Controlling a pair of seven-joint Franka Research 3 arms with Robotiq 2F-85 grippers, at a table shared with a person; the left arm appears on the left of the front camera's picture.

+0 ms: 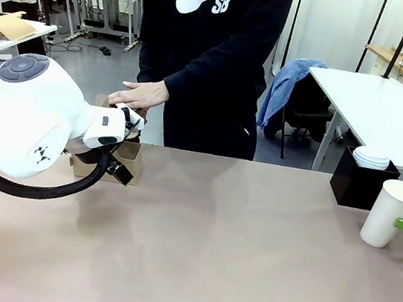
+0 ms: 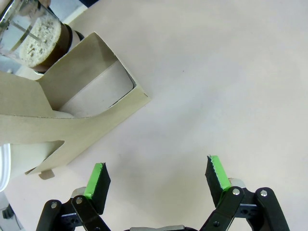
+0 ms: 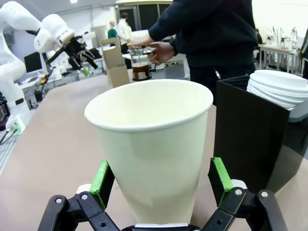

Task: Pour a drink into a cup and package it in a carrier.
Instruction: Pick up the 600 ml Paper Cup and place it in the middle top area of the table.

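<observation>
Table (image 1: 209, 257) cup (image 1: 392, 213) looks empty; left gripper (image 2: 156, 166) open, right gripper (image 3: 160, 166) around cup, can't tell if squeezing; pouring, packing left

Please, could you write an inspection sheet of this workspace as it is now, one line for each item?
Surface: tan table, bare in the middle, no spills seen.
Job's things: white paper cup upright near the right edge; brown cardboard carrier at the left; carafe with dark drink beside the carrier, held by the person's hand.
Clutter: black box behind the cup, holding a white stack of lids or plates.
Grippers: left gripper open, over the table beside the carrier; right gripper open, one pad on each side of the cup.
Cables: black hose looping under the left arm.
Surroundings: white side table; blue cloth over a chair.
</observation>
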